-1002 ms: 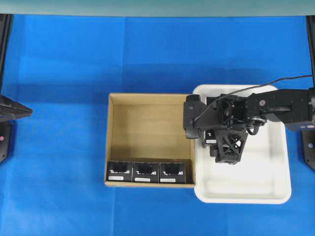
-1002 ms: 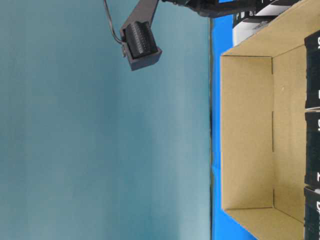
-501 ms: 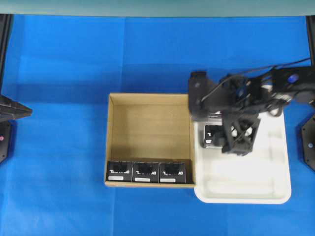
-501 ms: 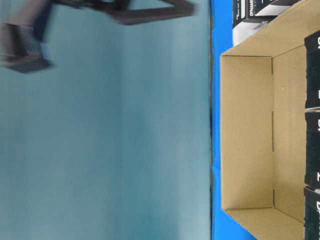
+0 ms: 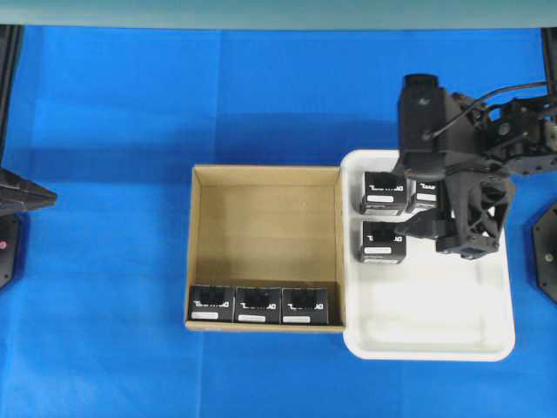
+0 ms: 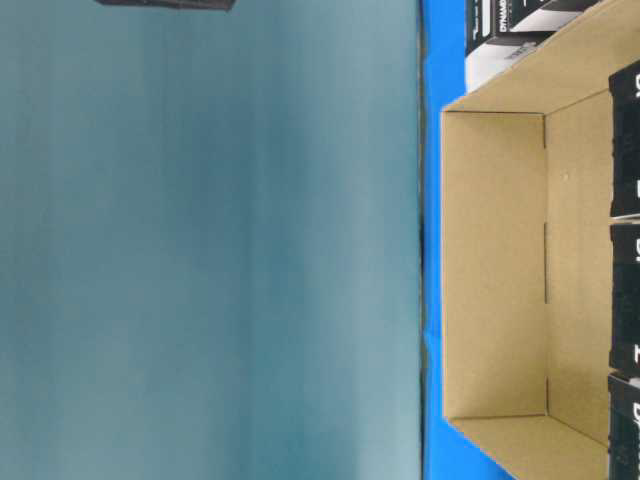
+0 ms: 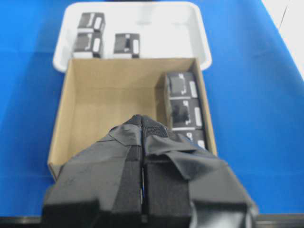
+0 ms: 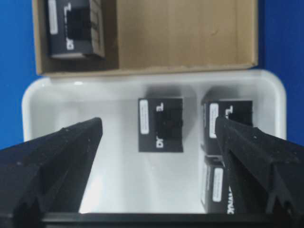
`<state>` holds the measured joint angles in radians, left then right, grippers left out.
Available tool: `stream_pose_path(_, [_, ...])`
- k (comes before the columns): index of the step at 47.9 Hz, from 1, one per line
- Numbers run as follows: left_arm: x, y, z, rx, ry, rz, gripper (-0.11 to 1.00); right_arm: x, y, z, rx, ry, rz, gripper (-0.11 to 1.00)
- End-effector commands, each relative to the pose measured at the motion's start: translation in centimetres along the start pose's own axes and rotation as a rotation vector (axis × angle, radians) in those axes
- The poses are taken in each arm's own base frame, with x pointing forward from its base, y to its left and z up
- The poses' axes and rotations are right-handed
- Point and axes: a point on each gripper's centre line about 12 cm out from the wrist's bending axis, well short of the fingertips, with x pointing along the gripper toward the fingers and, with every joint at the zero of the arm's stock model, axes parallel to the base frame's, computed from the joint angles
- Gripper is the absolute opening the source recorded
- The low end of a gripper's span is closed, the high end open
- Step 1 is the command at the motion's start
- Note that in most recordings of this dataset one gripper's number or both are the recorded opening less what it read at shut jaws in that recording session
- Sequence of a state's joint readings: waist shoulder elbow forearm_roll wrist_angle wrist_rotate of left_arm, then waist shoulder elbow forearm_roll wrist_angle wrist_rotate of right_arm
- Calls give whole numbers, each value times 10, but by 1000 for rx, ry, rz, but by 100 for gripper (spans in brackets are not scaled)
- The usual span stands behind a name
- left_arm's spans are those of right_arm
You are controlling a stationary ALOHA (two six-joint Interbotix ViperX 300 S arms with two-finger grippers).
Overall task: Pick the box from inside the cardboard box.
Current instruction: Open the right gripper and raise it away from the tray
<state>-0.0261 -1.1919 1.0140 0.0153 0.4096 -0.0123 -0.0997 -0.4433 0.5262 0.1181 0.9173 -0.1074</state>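
Covering the table [image 5: 113, 261] is a bright blue cloth, with a plain teal wall behind it in the table-level view. At the cloth's centre sits the cardboard box [image 5: 265, 187], a low-walled brown carton. Three black boxes line its 6 o'clock wall in the overhead view: the box [image 5: 211, 304] at the 7 o'clock corner, a second box [image 5: 258, 304] in the middle and a third box [image 5: 305, 304] at the 5 o'clock corner, all touching in a row. The rest of the carton floor is bare.

Just beside the carton at 3 o'clock lies a white tray [image 5: 435, 331]. It holds three more black boxes near its 11 o'clock corner: one tray box [image 5: 384, 191], another [image 5: 423, 193] partly hidden under the arm, and a lone tray box [image 5: 384, 241] toward 6 o'clock of them.

The right end effector [image 5: 470, 231] hangs above the tray, fingers spread wide and holding nothing. The left end effector [image 7: 143, 171] has its padded fingers pressed together, empty, at the carton's 9 o'clock side.
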Motion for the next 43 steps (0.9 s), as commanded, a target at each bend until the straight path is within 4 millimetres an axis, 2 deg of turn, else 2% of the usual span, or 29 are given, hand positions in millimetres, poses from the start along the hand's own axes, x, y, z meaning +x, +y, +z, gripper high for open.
stream_pose_path(1, [0, 1, 10, 2, -18, 4, -6, -6, 0, 2, -2, -43, -3, 95])
stream_pose_path(19, [0, 1, 10, 2, -15, 4, -6, -14, 0, -2, 0, -134, -12, 95])
stream_pose_path(43, [0, 1, 9, 4, -14, 4, -6, -9, 0, -6, 43, -124, -10, 95])
